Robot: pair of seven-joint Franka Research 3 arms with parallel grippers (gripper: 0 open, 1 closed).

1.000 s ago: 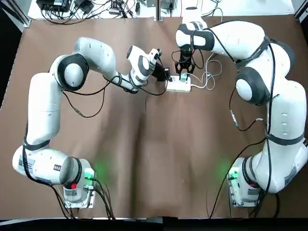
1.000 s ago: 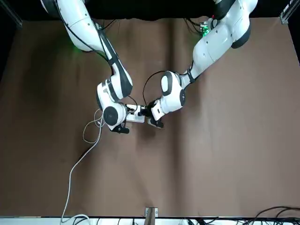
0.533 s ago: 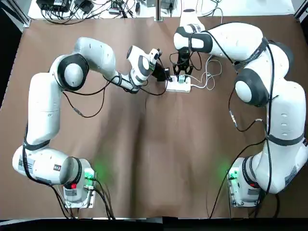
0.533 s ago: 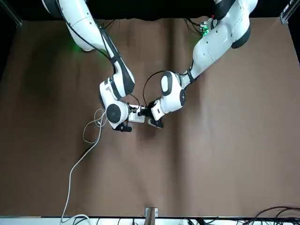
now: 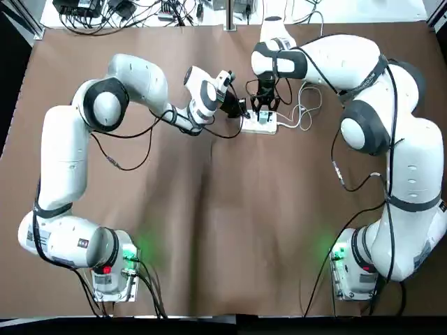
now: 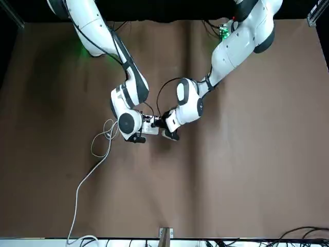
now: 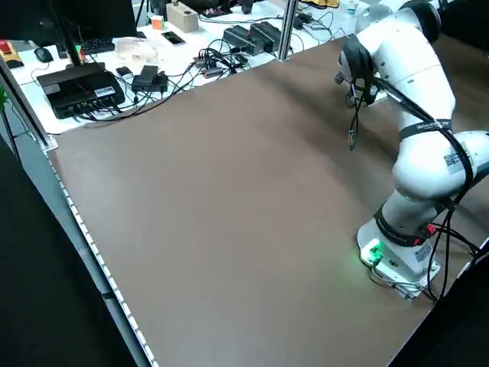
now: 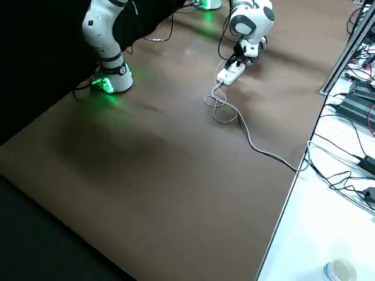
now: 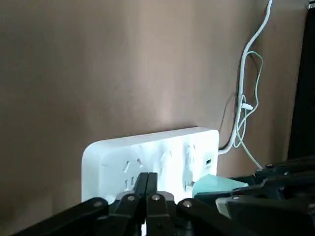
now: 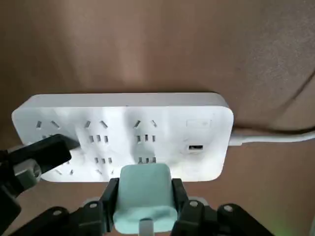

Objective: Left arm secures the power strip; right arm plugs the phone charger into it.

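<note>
In the top view, the white jointed left arm (image 5: 105, 105) reaches from the lower left of the frame up toward the upper centre, over the brown cloth-covered desk (image 5: 209, 223). Its black left gripper (image 5: 239, 110) sits at the left end of the small white rounded rectangular power strip (image 5: 259, 126), which lies flat on the desk in the upper centre of the frame. In the left wrist view the two fingers (image 9: 129, 201) lie together with no gap between them, pressed down on the near edge of the strip's socket face, pinning it rather than clasping it.

Just right of that, the black right gripper (image 5: 265, 106) of the white jointed right arm (image 5: 391, 139) points down over the strip from the far side. In the right wrist view its fingers (image 10: 109, 195) are narrowed onto the two sides of the tiny teal cube-shaped phone charger (image 10: 142, 196), which is held just at the near long edge of the strip, in front of the third column of sockets; whether its prongs have entered a socket cannot be told.

Farther right, the strip's thick white cord (image 5: 302, 112) loops on the desk and runs off toward the upper edge of the frame. In the front view both grippers meet at the strip in the middle left of the frame.
</note>
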